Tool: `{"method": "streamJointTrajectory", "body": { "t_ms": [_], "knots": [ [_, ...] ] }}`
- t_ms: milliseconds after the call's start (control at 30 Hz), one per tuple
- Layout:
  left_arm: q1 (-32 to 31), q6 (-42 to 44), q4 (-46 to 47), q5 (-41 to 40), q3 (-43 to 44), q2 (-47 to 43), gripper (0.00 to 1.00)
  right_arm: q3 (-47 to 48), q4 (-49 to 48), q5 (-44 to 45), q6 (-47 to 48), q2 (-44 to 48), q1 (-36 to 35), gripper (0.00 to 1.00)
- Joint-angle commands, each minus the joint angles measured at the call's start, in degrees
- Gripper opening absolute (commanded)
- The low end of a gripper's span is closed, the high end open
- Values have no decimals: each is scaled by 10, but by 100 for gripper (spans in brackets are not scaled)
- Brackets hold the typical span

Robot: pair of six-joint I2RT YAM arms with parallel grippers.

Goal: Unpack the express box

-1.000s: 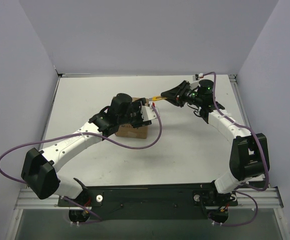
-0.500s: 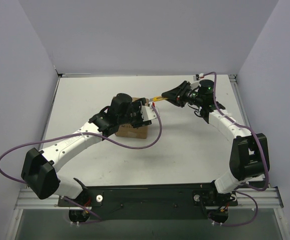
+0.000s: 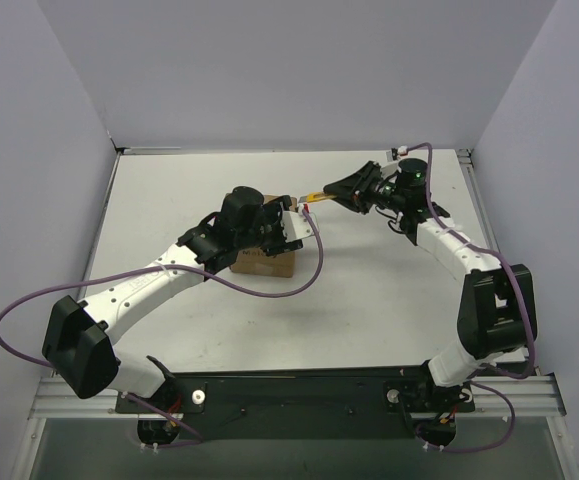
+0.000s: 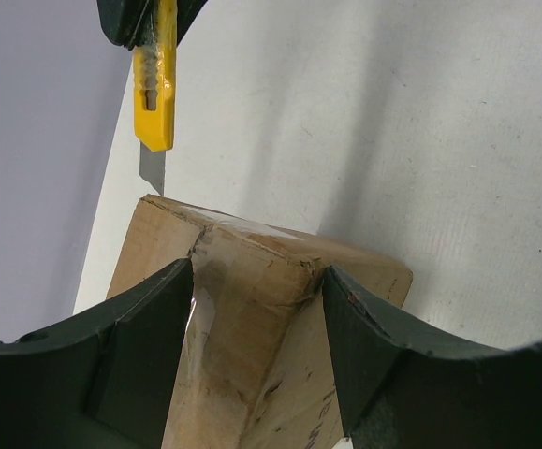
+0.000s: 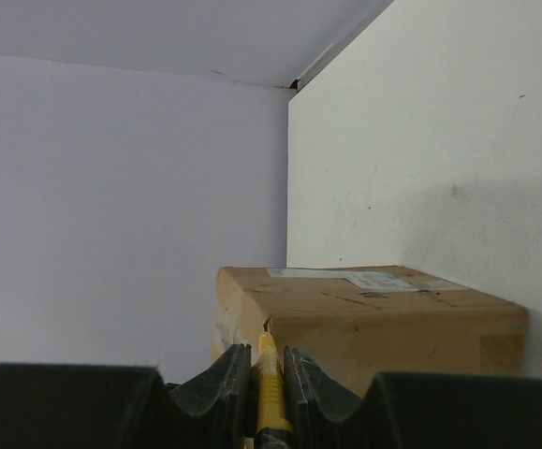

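The express box, a brown carton with a taped top, sits mid-table under my left wrist. My left gripper is part open over the box, one dark finger on each side of a corner. My right gripper is shut on a yellow utility knife and reaches in from the right. In the left wrist view the knife hangs over the box's far edge, its blade tip at the taped seam. In the right wrist view the tip touches the upper edge of the box. From above, the knife bridges the right gripper and the left gripper.
Pale walls close the white table at the back and both sides. A purple cable loops beside the box, and another runs along the right arm. The arm bases stand at the near edge.
Almost nothing: the right wrist has crept slightly toward the back, while the knife tip stays at the box's edge. The left gripper stays still over the box.
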State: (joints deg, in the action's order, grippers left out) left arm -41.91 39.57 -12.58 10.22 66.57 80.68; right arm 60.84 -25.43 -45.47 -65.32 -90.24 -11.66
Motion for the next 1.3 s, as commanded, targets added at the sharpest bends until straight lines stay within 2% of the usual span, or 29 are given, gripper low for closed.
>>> {"method": "streamJointTrajectory", "body": {
  "t_ms": [0,1267],
  "knots": [
    [0,-7,28,-4,5,-10,67,31,-18,-4,12,-13,1,0],
    [0,-11,37,3,4,-1,67,24,-38,-19,-13,3,5,0]
  ]
}}
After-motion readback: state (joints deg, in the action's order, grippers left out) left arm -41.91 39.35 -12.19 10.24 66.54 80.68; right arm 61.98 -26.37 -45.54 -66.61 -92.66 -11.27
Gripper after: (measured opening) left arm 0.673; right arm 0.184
